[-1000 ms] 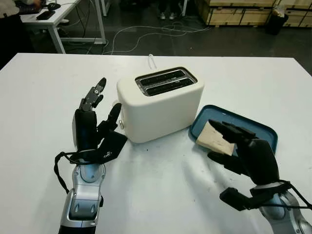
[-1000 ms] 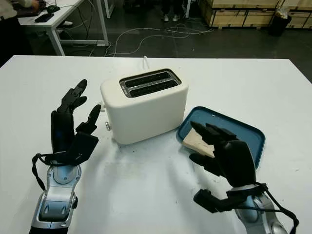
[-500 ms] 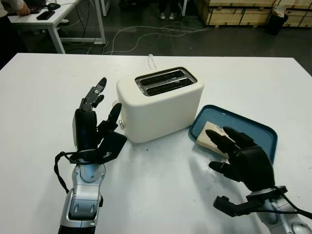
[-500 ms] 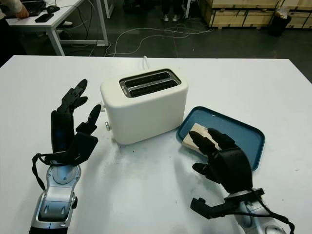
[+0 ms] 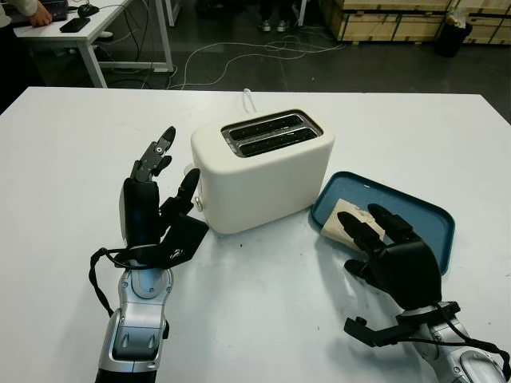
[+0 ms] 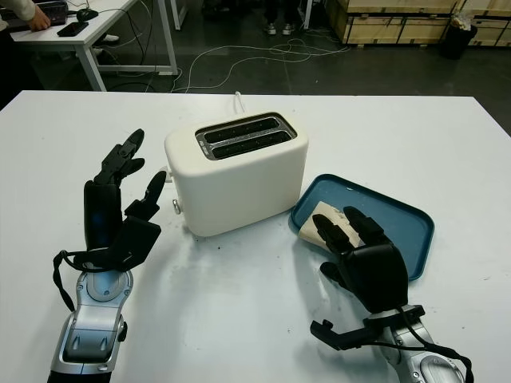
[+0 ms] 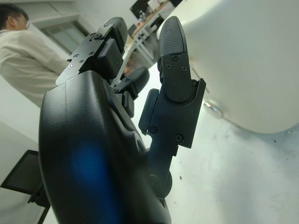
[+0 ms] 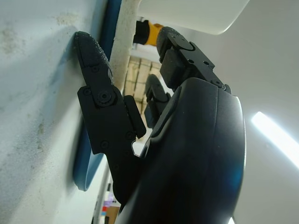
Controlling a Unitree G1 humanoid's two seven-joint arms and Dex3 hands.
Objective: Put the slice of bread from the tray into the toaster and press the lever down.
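At tray [image 5: 423, 211]: right robot hand [image 5: 383, 247] open over bread [image 5: 339, 219] | left robot hand [image 5: 152, 199] open beside toaster [image 5: 263, 171] | no legible writing

bread slice [image 5: 342, 219]: pale, in blue tray [image 5: 415, 209], seemingly tilted | toaster [image 5: 263, 167]: cream, upright, slots empty

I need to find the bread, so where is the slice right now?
The slice of bread lies at the tray's near-left end, right of the toaster, under the right hand's fingers.
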